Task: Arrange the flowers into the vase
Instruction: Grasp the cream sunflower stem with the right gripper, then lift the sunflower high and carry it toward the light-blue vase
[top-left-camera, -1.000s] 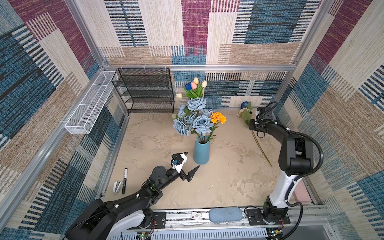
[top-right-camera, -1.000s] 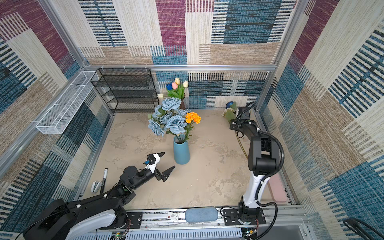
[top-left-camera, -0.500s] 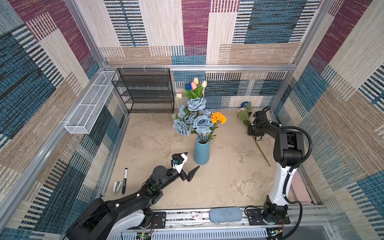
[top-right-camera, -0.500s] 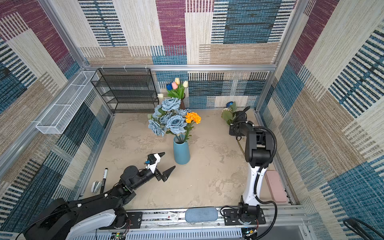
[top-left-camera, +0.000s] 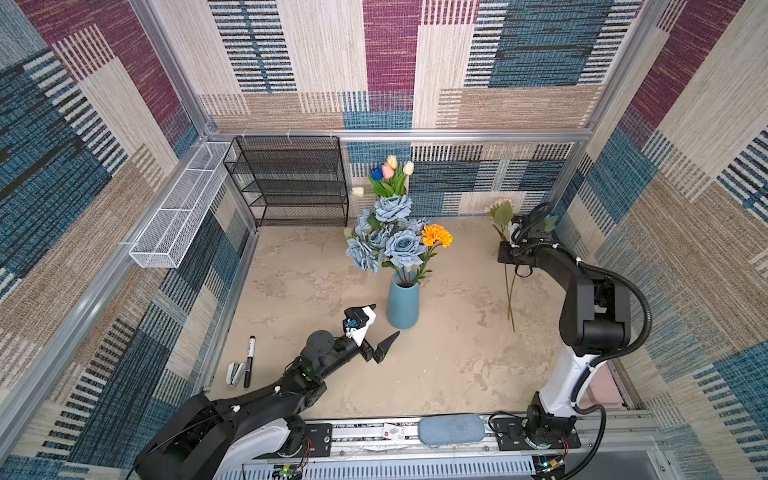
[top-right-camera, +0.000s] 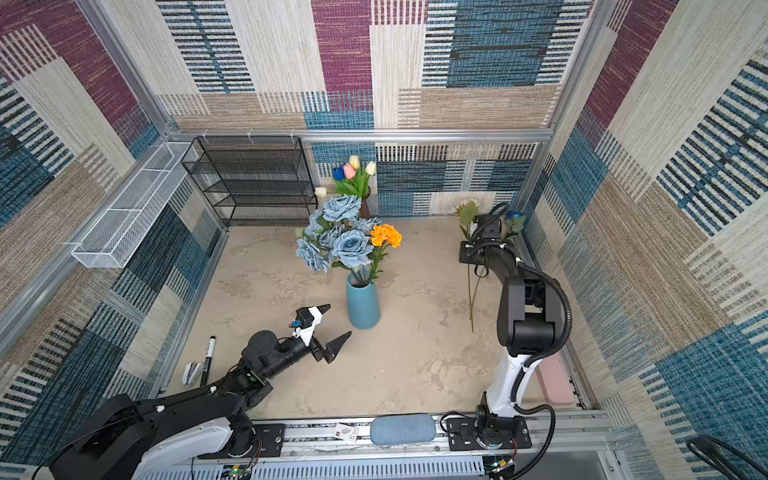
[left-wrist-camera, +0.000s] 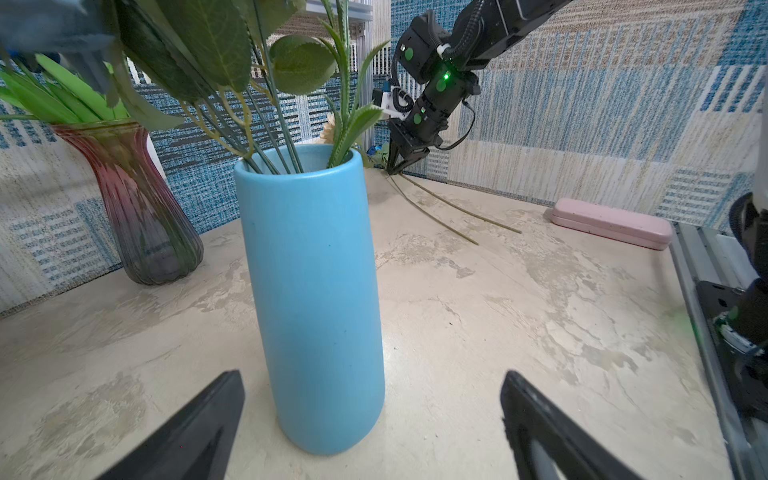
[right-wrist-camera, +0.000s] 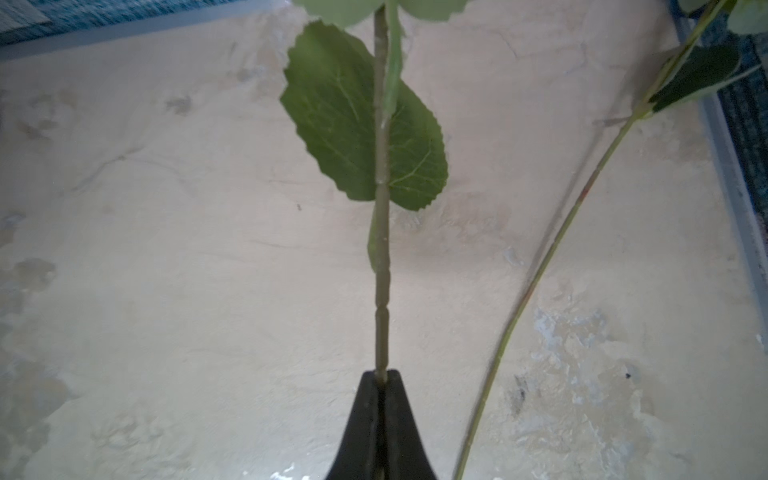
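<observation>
Vase (top-left-camera: 402, 303) is already holding roses (top-left-camera: 401, 247) and orange bloom (top-left-camera: 436, 235), right end effector (right-wrist-camera: 381, 386) is clamping one of two loose stems (right-wrist-camera: 382, 291) by the counter's (top-left-camera: 436, 374) far-right corner, left end effector (top-right-camera: 340, 319) is hanging wide open.

No readable text, brand or number is being shown. A small white tag (top-left-camera: 394, 432) with a red mark is being carried on the front rail (top-left-camera: 357, 433), its print being too small to be read.
</observation>
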